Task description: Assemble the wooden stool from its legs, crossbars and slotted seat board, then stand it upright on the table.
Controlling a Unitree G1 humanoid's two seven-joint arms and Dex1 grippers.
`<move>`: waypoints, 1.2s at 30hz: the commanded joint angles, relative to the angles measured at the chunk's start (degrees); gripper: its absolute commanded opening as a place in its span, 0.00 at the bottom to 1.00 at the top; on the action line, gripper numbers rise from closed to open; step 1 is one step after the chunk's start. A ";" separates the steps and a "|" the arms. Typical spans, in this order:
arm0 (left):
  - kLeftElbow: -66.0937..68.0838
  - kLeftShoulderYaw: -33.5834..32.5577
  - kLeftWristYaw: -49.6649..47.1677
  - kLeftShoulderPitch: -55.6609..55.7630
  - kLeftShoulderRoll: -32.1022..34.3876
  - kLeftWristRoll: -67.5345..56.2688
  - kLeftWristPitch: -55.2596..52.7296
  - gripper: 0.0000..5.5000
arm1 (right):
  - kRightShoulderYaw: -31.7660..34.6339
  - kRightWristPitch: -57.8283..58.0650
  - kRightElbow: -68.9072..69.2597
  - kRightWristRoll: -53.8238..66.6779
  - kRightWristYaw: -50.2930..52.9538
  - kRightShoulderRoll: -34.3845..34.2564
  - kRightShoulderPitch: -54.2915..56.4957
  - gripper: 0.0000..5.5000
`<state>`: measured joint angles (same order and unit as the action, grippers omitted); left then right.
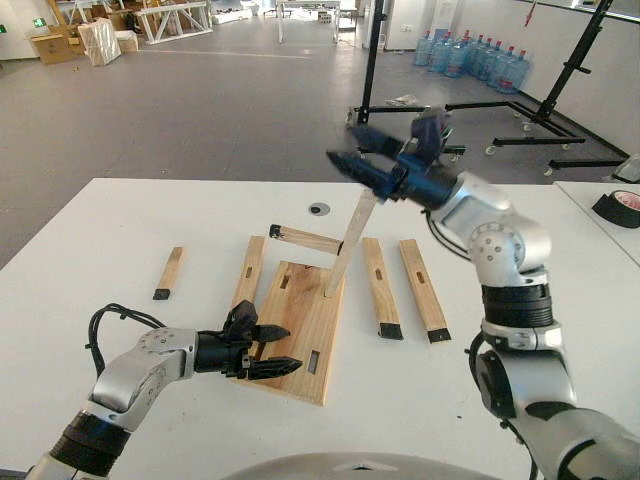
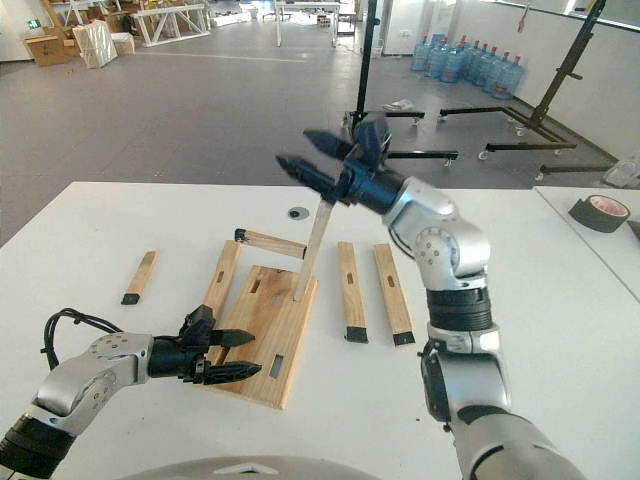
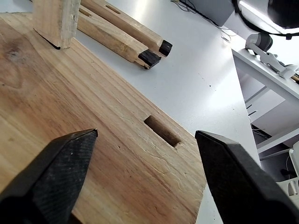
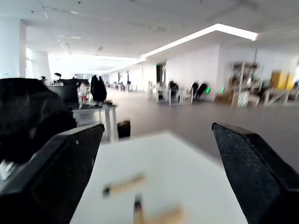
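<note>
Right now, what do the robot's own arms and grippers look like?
The left arm and right arm have rounded silver-grey shells with black joint bands. The left gripper and right gripper are dark, each with two tapered, pointed fingers. A thin black left cable loops by one wrist, a right cable by the other.

1. One slotted seat board [image 1: 300, 335], under the left gripper [image 1: 292, 347];
2. One leg [image 1: 350, 245] standing upright on it, just below the right gripper [image 1: 342, 143];
3. Five more wooden pieces [image 1: 169, 272] [image 1: 249, 268] [image 1: 305, 238] [image 1: 380, 272] [image 1: 423, 275] around the board;
4. One tape roll [image 1: 622, 207]; one small round disc [image 1: 319, 208].
</note>
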<state>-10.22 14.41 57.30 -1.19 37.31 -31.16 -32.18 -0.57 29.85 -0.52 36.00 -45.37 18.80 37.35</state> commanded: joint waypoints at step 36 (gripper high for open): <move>-11.66 -17.28 -4.55 -1.73 -2.49 -15.64 -7.15 0.70 | 11.95 2.05 9.78 3.59 10.88 0.47 -0.60 0.77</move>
<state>-21.46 -0.56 53.40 -3.83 35.81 -45.33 -40.45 10.98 31.22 7.84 38.85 -35.24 19.36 37.51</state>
